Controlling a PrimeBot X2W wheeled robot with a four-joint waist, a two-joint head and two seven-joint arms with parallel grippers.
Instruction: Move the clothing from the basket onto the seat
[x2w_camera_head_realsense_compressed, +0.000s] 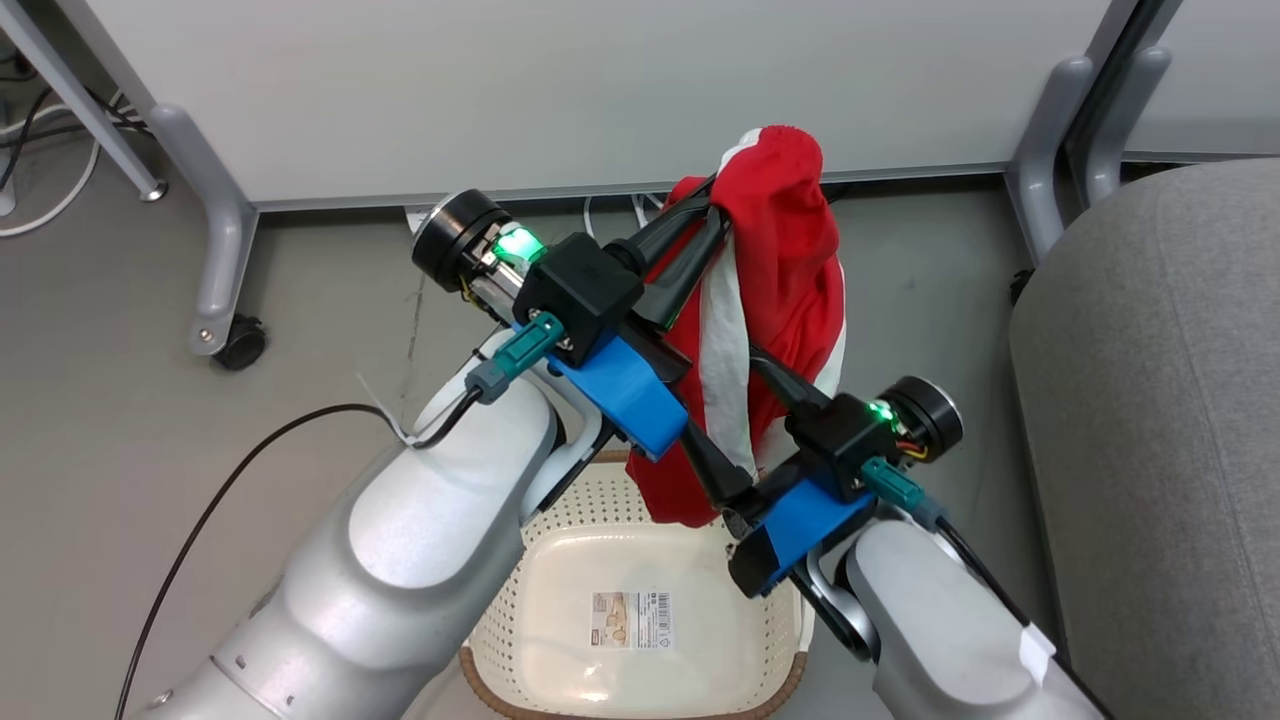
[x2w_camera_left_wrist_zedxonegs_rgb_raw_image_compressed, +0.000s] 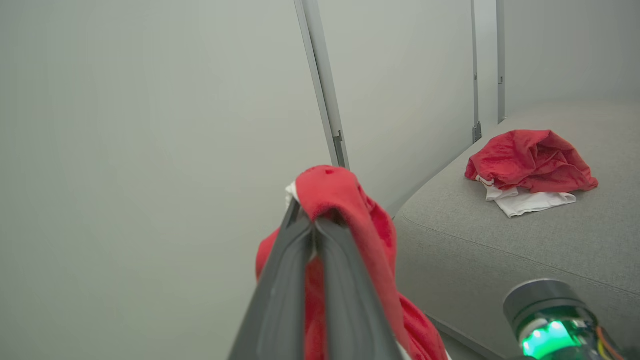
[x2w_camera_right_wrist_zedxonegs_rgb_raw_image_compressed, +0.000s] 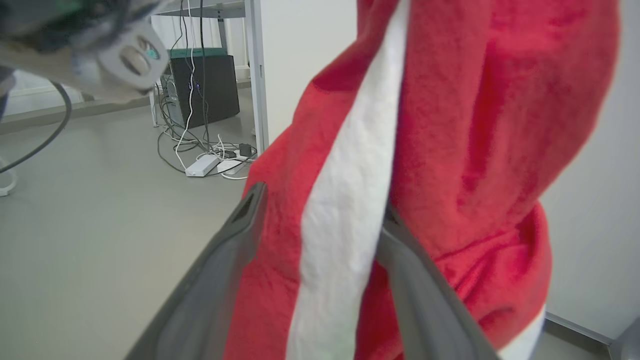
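My left tool (x2w_camera_head_realsense_compressed: 712, 212) is pressed together, and it is pinching the top of the red clothing (x2w_camera_head_realsense_compressed: 790, 250). In the left wrist view, the two dark fingers (x2w_camera_left_wrist_zedxonegs_rgb_raw_image_compressed: 280, 290) meet at the tips and the red clothing (x2w_camera_left_wrist_zedxonegs_rgb_raw_image_compressed: 340, 195) folds over them. It hangs down in the air from there. A white stripe runs down its front.

My right tool (x2w_camera_head_realsense_compressed: 720, 390) is lower down and nearer to me. Its fingers are spread wide, one on each side of the hanging clothing. In the right wrist view, the red clothing (x2w_camera_right_wrist_zedxonegs_rgb_raw_image_compressed: 450, 125) and its white stripe sit between the two fingers (x2w_camera_right_wrist_zedxonegs_rgb_raw_image_compressed: 210, 280) of my right tool (x2w_camera_right_wrist_zedxonegs_rgb_raw_image_compressed: 322, 200). I cannot tell if they press on it.

The basket (x2w_camera_head_realsense_compressed: 770, 620) stands on the grey floor (x2w_camera_head_realsense_compressed: 120, 400), close in front of me. The bottom of the red clothing hangs over the far side of the basket. I can see the sticker (x2w_camera_head_realsense_compressed: 630, 618) on the basket's floor.

The seat (x2w_camera_head_realsense_compressed: 1150, 400) is on the right, next to the basket. In the left wrist view, another red clothing (x2w_camera_left_wrist_zedxonegs_rgb_raw_image_compressed: 530, 160) lies in a heap on the seat (x2w_camera_left_wrist_zedxonegs_rgb_raw_image_compressed: 500, 250), with a bit of white poking out under it.

A white wall panel (x2w_camera_head_realsense_compressed: 600, 90) stands on the far side. In the right wrist view, a dark box (x2w_camera_right_wrist_zedxonegs_rgb_raw_image_compressed: 205, 85) and some cables (x2w_camera_right_wrist_zedxonegs_rgb_raw_image_compressed: 200, 145) are on the floor.
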